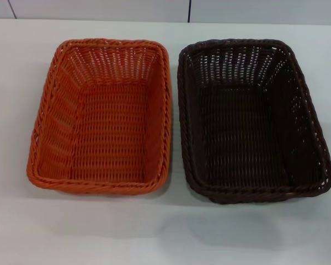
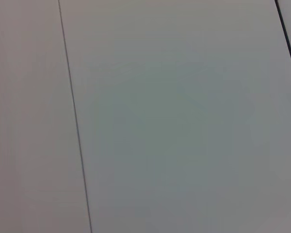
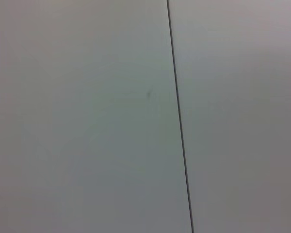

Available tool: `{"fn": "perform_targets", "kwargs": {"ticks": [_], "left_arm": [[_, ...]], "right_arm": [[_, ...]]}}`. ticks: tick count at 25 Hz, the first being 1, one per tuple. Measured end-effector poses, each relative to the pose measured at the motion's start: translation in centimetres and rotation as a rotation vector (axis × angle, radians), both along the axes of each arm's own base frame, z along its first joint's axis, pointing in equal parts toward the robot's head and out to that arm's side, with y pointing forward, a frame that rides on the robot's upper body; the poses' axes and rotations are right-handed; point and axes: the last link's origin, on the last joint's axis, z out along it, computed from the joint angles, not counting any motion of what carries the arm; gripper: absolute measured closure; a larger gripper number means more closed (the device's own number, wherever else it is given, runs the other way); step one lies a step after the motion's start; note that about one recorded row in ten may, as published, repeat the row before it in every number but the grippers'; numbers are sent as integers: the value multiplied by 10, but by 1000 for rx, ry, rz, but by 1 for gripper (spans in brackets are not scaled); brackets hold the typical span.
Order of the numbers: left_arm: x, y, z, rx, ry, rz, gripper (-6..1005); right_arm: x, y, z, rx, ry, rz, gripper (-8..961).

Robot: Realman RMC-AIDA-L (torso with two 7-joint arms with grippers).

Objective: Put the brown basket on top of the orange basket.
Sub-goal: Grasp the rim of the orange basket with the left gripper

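The orange basket sits on the white table at the left in the head view. The brown basket sits right beside it on the right, their long rims nearly touching. Both are upright and empty. Neither gripper shows in any view. The two wrist views show only plain pale panels with a thin dark seam, and no basket.
The table's far edge meets a pale panelled wall just behind the baskets. Bare table surface lies in front of the baskets and at both sides.
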Motion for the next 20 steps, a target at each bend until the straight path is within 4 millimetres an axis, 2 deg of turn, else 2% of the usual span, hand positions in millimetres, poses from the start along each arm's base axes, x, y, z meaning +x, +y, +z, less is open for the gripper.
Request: {"fn": "perform_targets", "kwargs": {"ticks": [10, 15, 17, 20], "left_arm": [[5, 6, -2, -20, -4, -26, 164], [8, 32, 6, -94, -75, -3, 170], [21, 55, 20, -194, -140, 35, 173], [27, 60, 24, -219, -142, 38, 176]], "right_arm": [[-1, 0, -1, -2, 15, -4, 126], [-3, 0, -2, -1, 26, 1, 126], [-3, -1, -2, -1, 29, 1, 126], [-3, -1, -3, -5, 30, 0, 126]]}}
